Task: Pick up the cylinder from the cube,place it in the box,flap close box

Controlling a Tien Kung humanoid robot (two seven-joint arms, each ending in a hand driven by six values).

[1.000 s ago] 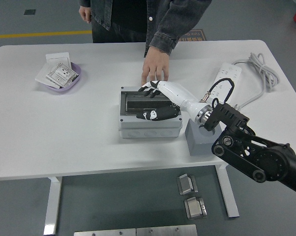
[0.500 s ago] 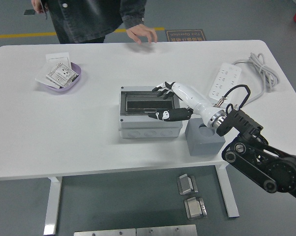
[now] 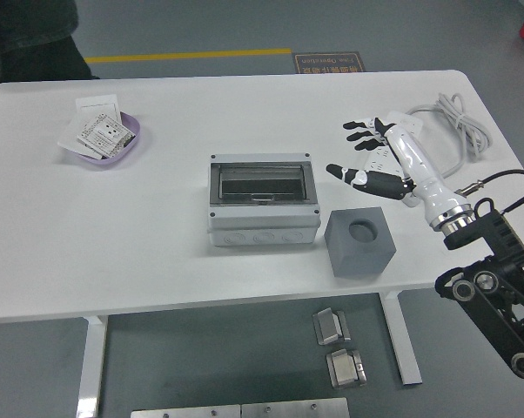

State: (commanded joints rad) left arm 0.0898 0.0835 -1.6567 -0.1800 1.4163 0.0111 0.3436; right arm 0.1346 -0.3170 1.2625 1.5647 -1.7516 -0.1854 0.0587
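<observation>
The cylinder is not something we can make out anywhere: the round socket in the top of the grey cube (image 3: 359, 240) looks dark and bare, and the box (image 3: 264, 201) has its dark flap lying flat over the opening, so we cannot tell what sits under it. We see the box, light grey, standing near the middle of the white counter (image 3: 157, 244), squared to the near edge, with the cube just beside its right front corner, close but apart from it. The right hand (image 3: 373, 159) hangs over the counter to the right of the box and beyond the cube, well clear of both; its black-tipped fingers (image 3: 356, 131) are spread wide and its thumb sticks out toward the box, and we see nothing in its grasp. Its white forearm runs back down to the right into the black arm at the lower right corner. Partly under and behind the hand lies a white power strip (image 3: 405, 127), its grey cable (image 3: 458, 117) looping toward the counter's far right corner. At the far left we find a shallow lilac dish (image 3: 131, 146) holding a few small printed packets (image 3: 98, 132) and white cards. A person in dark clothes (image 3: 31, 35) stands at the far left corner beyond the counter, only the lower torso showing, touching nothing that we can see. On the floor below the near edge lie two small metal blocks (image 3: 339, 347).
</observation>
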